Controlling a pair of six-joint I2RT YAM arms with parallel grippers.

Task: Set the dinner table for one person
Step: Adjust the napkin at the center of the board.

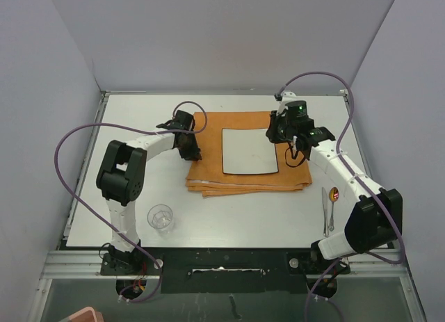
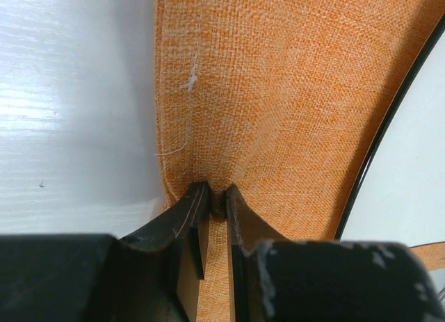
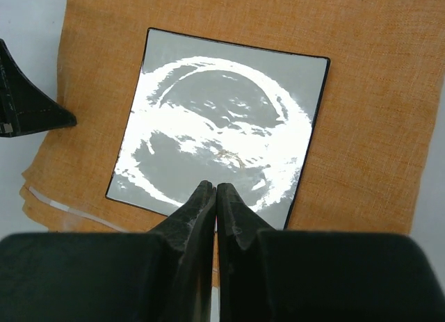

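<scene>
The off-white dinner table (image 1: 236,221) carries a folded orange cloth mat (image 1: 247,179) with a square white plate (image 1: 249,151) lying on it. My left gripper (image 1: 193,152) is at the mat's left edge. In the left wrist view this gripper (image 2: 214,193) is shut on a pinched fold of the mat (image 2: 278,92), beside the plate's black rim (image 2: 389,120). My right gripper (image 1: 297,151) hovers over the mat's right side. In the right wrist view the right gripper (image 3: 215,191) is shut with nothing in it, above the plate's (image 3: 222,113) near edge.
A clear glass (image 1: 160,216) stands at the front left, close to the left arm's base. A knife (image 1: 324,211) and a spoon (image 1: 334,204) lie at the front right beside the right arm. Grey walls close in the table on three sides.
</scene>
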